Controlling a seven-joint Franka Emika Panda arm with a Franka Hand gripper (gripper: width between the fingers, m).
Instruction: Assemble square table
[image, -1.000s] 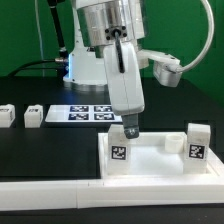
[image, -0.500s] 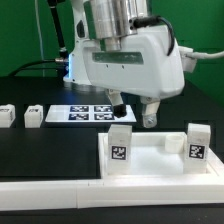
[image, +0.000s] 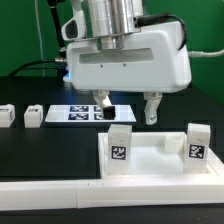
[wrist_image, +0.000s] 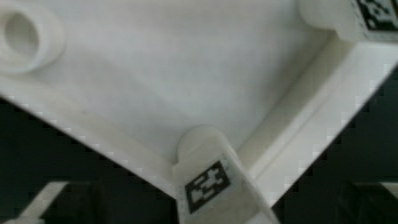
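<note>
The square table top (image: 158, 166), a white tray with a raised rim, lies at the exterior view's right. Two white tagged legs stand upright on it: one (image: 120, 143) near its left corner, one (image: 196, 143) at its right. My gripper (image: 126, 110) hangs open and empty just above and behind the left leg, touching nothing. In the wrist view that leg (wrist_image: 210, 185) stands between my spread fingers on the top (wrist_image: 160, 90), and the other leg (wrist_image: 365, 12) shows at the frame's edge. Two more leg blocks (image: 34, 115) (image: 5, 115) lie on the black table at the left.
The marker board (image: 85, 113) lies flat behind my gripper. A long white bar fence (image: 60, 196) runs along the front edge, against the table top. A screw hole (wrist_image: 18, 35) shows in the top's corner. The robot base stands at the back.
My gripper has turned about its axis and shifted a little, staying wide open. The leg stays upright on the table top.
</note>
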